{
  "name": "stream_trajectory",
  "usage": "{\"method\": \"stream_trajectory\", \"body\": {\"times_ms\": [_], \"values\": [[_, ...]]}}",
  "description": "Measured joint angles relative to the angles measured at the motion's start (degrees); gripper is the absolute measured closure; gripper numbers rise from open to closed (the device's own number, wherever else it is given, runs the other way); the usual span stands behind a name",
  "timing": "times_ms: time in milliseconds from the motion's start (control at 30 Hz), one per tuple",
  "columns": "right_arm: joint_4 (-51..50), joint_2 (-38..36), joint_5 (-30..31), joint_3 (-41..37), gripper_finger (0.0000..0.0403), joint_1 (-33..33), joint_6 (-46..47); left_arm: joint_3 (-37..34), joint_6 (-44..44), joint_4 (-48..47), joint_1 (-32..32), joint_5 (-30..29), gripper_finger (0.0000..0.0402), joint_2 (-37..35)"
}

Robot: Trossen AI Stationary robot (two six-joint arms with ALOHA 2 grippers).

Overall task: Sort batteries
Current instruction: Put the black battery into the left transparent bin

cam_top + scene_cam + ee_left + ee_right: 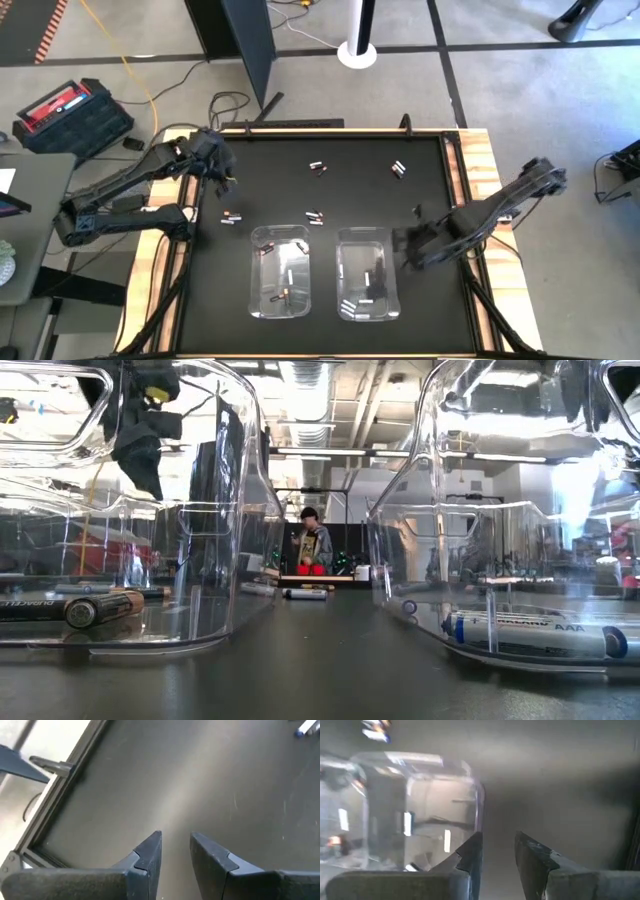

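My right gripper [408, 243], fingers apart and empty, hovers at the right bin's [368, 275] three o'clock side, between picks; next I must reach toward twelve o'clock for loose batteries [398, 169] on the bench [330, 200], left gripper [222, 178] waiting, fingers parted.

The left arm reaches in from nine o'clock, its elbow folded back and its wrist raised toward ten o'clock of the table; the left gripper [222, 172] hangs there with its two fingers [150, 854] a narrow gap apart, holding nothing. The right arm stretches in from three o'clock, angled down toward eight o'clock; the right gripper [405, 243] shows a similar narrow gap between its fingers [470, 852], empty.
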Motion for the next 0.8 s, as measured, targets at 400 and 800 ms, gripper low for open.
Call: {"method": "stream_trajectory", "body": {"times_ms": [400,800], "values": [[1.58,-25.95,7.91,-16.48,0.0276,-11.95,-17.37,12.68,9.28,-10.05,0.00,0.76,0.0304,17.62],[14.62,-42.37,7.63,-28.58,0.0276,-27.18,-39.45,13.28,-0.32,-11.71,-0.08,0.99,0.0291,26.88]]}}
